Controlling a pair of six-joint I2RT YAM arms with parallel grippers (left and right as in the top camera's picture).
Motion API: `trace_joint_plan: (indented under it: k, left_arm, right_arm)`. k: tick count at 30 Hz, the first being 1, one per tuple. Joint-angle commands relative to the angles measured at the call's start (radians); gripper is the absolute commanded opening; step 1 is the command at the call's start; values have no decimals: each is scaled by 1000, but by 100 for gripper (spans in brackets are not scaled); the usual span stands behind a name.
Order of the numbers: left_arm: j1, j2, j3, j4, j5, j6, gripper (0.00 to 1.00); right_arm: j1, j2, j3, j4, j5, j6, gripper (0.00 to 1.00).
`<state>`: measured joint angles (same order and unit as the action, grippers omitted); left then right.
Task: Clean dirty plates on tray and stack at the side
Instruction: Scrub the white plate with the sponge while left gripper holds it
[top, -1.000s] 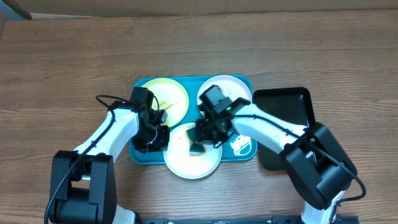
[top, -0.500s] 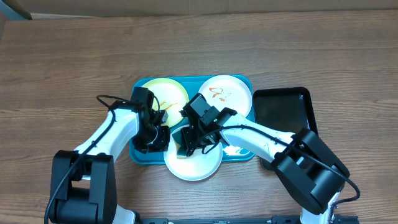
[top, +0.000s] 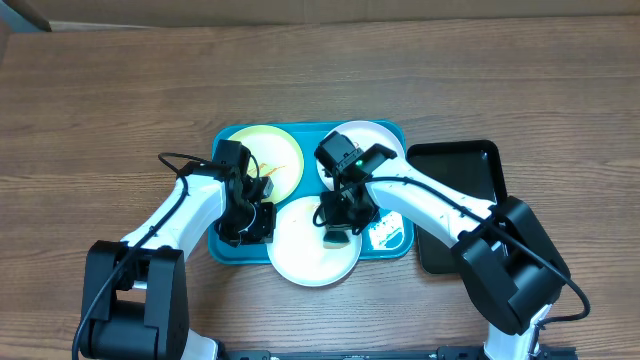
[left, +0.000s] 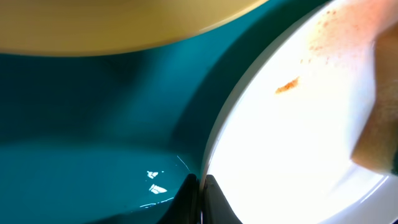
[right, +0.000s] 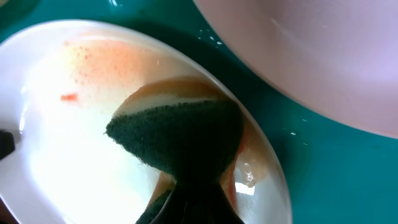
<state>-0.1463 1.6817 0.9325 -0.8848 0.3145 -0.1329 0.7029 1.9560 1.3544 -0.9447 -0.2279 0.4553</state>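
The turquoise tray (top: 225, 190) holds three plates. A pale yellow-green plate (top: 275, 150) with orange smears lies at its back left, and a white plate (top: 385, 145) at its back right. A second white plate (top: 300, 260) lies at the front, overhanging the tray's front edge. My left gripper (top: 255, 222) is shut on this plate's left rim (left: 214, 149), fingertips (left: 200, 190) pinching it. My right gripper (top: 340, 228) is shut on a dark green sponge (right: 180, 140) pressed on the plate (right: 68, 149). Faint orange smears (right: 106, 59) remain there.
A narrow black tray (top: 460, 200) stands just right of the turquoise tray. White glare shows on the turquoise tray's front right corner. Bare wooden table (top: 100, 120) surrounds the trays. The tray floor shows in the left wrist view (left: 93, 137).
My right gripper swept the sponge left across the front white plate, then back to its right side. The left gripper stayed on the plate's rim.
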Motion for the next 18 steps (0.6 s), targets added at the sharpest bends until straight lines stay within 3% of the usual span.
trace_joint_plan:
  k: [1,18]
  left_arm:
    - [5,5,9,0,-26,-21,4]
    - [-45,5,9,-8,-26,17,4]
  right_arm:
    - [16,10,32,-26,41,-61,4]
    - [103,48,24,98,156,-387,4]
